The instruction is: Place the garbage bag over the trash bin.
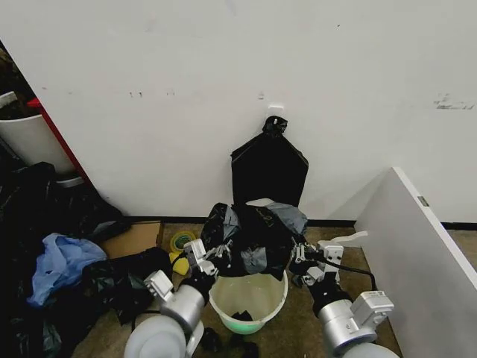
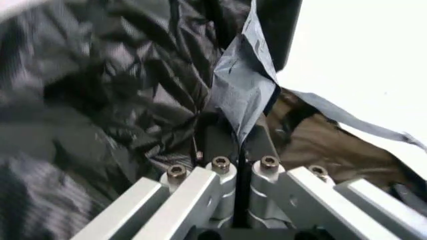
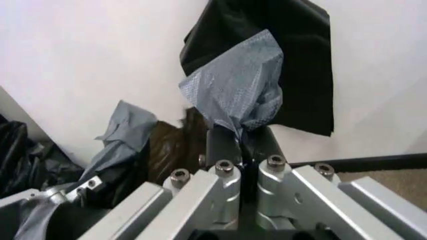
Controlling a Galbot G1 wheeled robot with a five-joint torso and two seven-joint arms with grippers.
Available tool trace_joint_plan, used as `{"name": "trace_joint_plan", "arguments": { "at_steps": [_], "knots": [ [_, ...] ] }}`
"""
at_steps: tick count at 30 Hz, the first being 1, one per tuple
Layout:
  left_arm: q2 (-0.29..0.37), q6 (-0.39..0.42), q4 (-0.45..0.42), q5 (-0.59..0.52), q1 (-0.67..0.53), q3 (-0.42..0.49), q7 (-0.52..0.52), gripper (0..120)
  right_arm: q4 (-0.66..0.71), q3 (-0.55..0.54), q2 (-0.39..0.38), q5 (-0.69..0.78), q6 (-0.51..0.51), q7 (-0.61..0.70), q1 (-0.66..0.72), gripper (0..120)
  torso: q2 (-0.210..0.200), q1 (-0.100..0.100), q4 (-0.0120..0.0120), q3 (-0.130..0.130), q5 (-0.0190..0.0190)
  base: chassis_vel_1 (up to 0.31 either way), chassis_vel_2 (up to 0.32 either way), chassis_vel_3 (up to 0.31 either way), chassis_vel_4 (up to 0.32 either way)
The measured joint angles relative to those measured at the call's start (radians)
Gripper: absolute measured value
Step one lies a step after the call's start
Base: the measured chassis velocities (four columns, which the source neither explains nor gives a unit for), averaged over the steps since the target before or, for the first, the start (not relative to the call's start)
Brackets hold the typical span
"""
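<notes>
- The garbage bag [image 1: 253,237] hung bunched above the far rim of the trash bin [image 1: 248,302], stretched between both grippers.
- The left gripper [image 1: 218,250] was clamped on the bag's edge [image 2: 241,90].
- The right gripper [image 1: 298,257] pinched another fold [image 3: 237,87].
- The bin stood on the floor, before a flat black bag [image 1: 269,170] hanging on the white wall [image 1: 186,89].

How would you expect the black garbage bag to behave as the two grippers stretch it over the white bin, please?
The garbage bag probably behaves floppy: it sags in crumpled folds between the left gripper and right gripper. Its glossy film looks slippery, so the pinched edges might creep out. It seems very light, unlikely to tip the trash bin.
</notes>
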Motion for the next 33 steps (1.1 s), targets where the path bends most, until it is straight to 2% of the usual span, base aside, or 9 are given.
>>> {"name": "trace_joint_plan", "arguments": {
  "at_steps": [14, 28, 33],
  "knots": [
    [-0.006, 0.092, 0.016, -0.016, 0.009, 0.115, -0.007, 0, -0.051, 0.008, 0.015, -0.030, 0.057, -0.042, 0.021, 0, 0.000, 0.000, 0.0001, 0.000, 0.0001, 0.000, 0.000, 0.000, 0.000],
    [-0.058, 0.076, 0.225, -0.018, -0.062, 0.117, 0.103, 0, -0.062, 0.014, 0.041, -0.044, 0.091, -0.056, 0.021, 0, 0.000, 0.000, 0.0000, 0.000, 0.0000, 0.000, 0.000, 0.000, 0.000],
    [-0.070, 0.064, 0.259, -0.018, -0.059, 0.090, 0.106, 0, -0.053, 0.007, 0.046, -0.041, 0.102, -0.051, 0.015, 0, 0.000, 0.000, 0.0001, 0.000, 0.0000, 0.000, 0.000, 0.000, 0.000]
  ]
}}
